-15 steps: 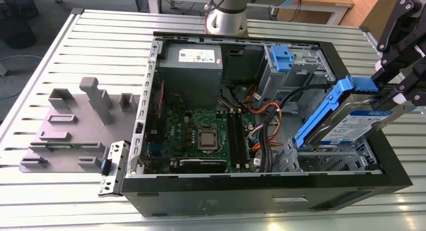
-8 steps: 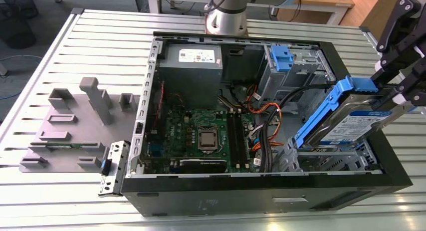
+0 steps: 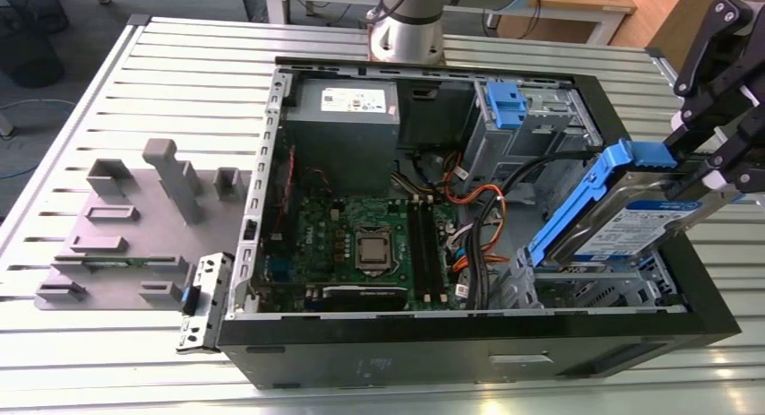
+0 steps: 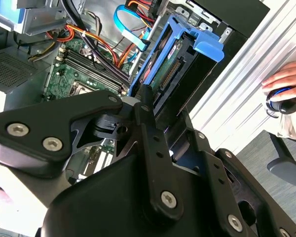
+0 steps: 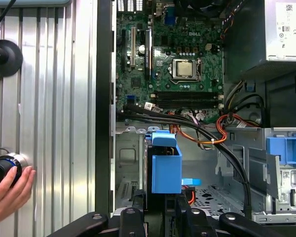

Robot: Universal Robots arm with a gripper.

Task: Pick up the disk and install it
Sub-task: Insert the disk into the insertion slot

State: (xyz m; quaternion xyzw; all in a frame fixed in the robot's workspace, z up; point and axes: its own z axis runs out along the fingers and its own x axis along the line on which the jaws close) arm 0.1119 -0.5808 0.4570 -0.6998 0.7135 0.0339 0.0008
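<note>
Disk [image 3: 643, 225] hung tilted over the drive bay [image 3: 597, 285] on the exterior view's right. Its long axis slanted down toward that bay, and the gripper [image 3: 708, 164] was clamped on its upper end.

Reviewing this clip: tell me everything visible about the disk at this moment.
The disk is a flat silver rectangular drive with a white-and-blue label on its face and a blue plastic bracket round its edges. The second wrist view shows a green circuit board on its underside. The gripper holds it by one end, steeply tilted, lower end over the metal bay at the case's corner on the exterior view's right. Contact with the bay cannot be told.
</note>
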